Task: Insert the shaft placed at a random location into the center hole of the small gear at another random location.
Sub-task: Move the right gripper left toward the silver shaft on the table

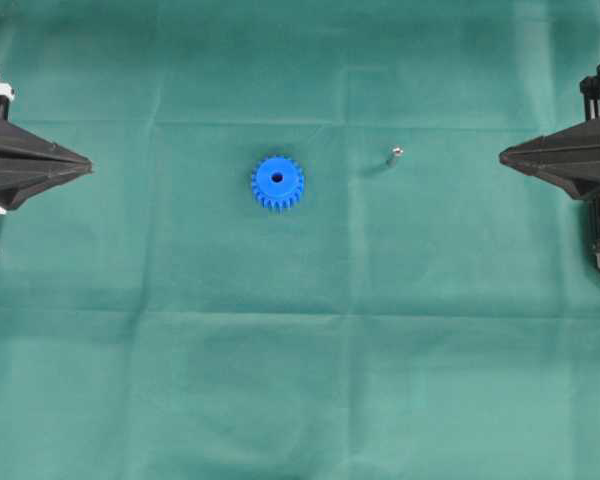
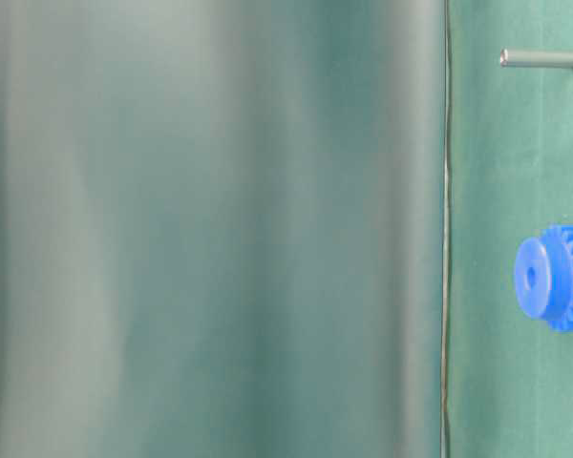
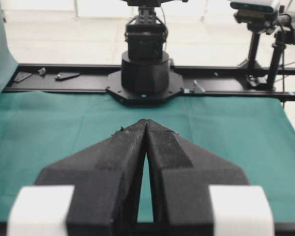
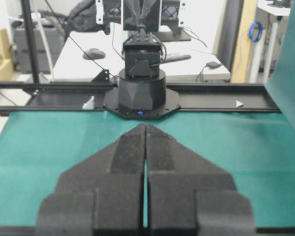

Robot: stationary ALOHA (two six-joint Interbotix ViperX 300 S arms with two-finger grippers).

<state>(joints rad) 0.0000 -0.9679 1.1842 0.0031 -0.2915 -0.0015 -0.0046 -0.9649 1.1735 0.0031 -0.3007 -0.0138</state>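
Overhead view: the small gear (image 1: 277,182) lay flat on the green cloth (image 1: 300,380) near the middle of the table, its center hole (image 1: 277,177) facing up. The shaft (image 1: 395,154) stood apart from it, on the side of my right gripper (image 1: 502,156). Both my pincers were parked at the table's edges, well apart from either part. My left gripper (image 1: 88,166) had its fingertips pressed together and held nothing; the right one was likewise closed and empty, as both wrist views confirmed.

Handling, as I judged it: the shaft was rigid, light, smooth metal, so thin that it would slip or roll under a careless pinch. I reckoned the hold belonged near one end, leaving the other free to enter the hole. The gear looked stiff and light, likely to slide on the cloth unless steadied by its toothed rim.

Hard to make out: from above the shaft was barely more than a glint. In the table-level view the gear was cut off at the frame's edge, and a blurred surface filled most of the picture. Neither wrist view showed either part.
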